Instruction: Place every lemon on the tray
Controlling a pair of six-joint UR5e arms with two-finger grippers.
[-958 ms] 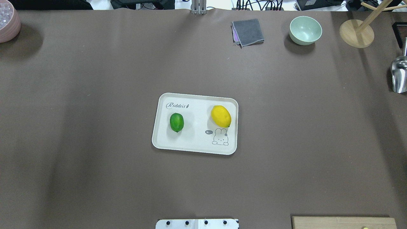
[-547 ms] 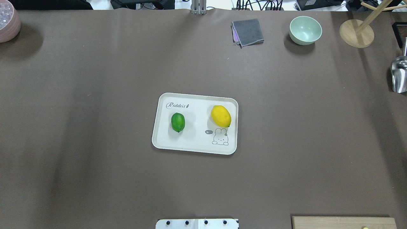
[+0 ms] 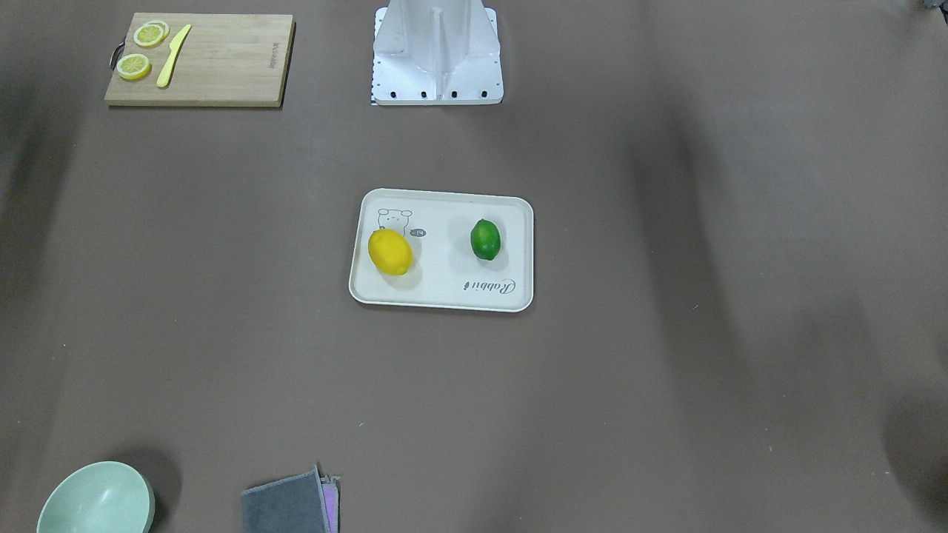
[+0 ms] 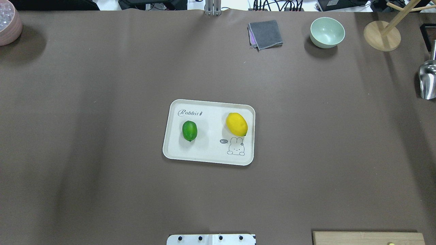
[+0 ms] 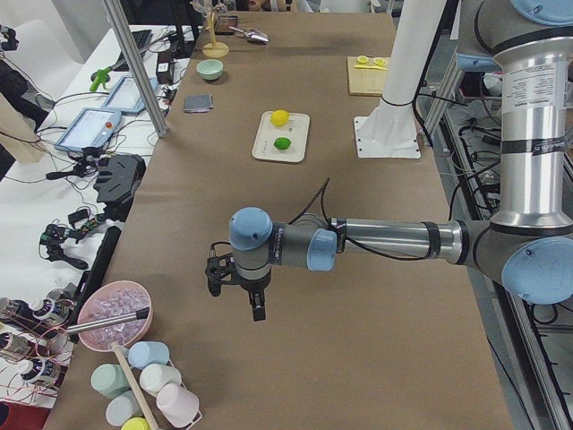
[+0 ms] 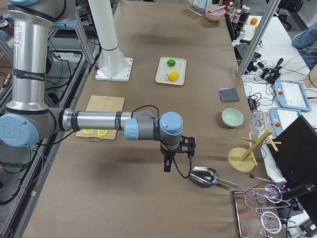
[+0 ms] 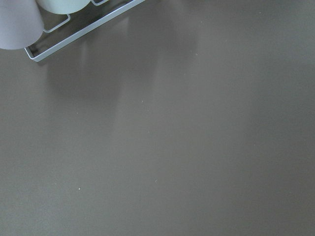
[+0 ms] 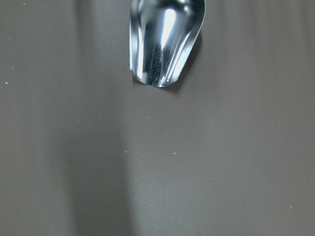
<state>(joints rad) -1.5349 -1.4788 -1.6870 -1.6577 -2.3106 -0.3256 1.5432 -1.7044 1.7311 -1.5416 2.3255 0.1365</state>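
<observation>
The cream-white tray (image 4: pixel 211 151) lies in the middle of the table. The yellow lemon (image 4: pixel 236 124) lies on its right half and the smaller dark green lemon (image 4: pixel 189 130) on its left half. All three also show in the front-facing view: tray (image 3: pixel 444 290), yellow lemon (image 3: pixel 390 252), green lemon (image 3: pixel 485 239). My left gripper (image 5: pixel 237 288) hangs over bare table far from the tray, near the table's left end. My right gripper (image 6: pixel 168 166) hangs near the right end, beside a metal scoop. Neither holds anything I can see. I cannot tell whether they are open or shut.
A wooden cutting board (image 3: pixel 215 59) with lemon slices (image 3: pixel 134 66) and a yellow knife (image 3: pixel 172 55) lies near the robot's base. A green bowl (image 4: pixel 327 32), grey cloth (image 4: pixel 265 34), wooden rack (image 4: pixel 381 35) and metal scoop (image 4: pixel 427 80) stand at the far right. A pink bowl (image 4: pixel 8 22) stands far left.
The green lemon has rocked very slightly in place on the tray. My left gripper has also moved and turned slightly.
</observation>
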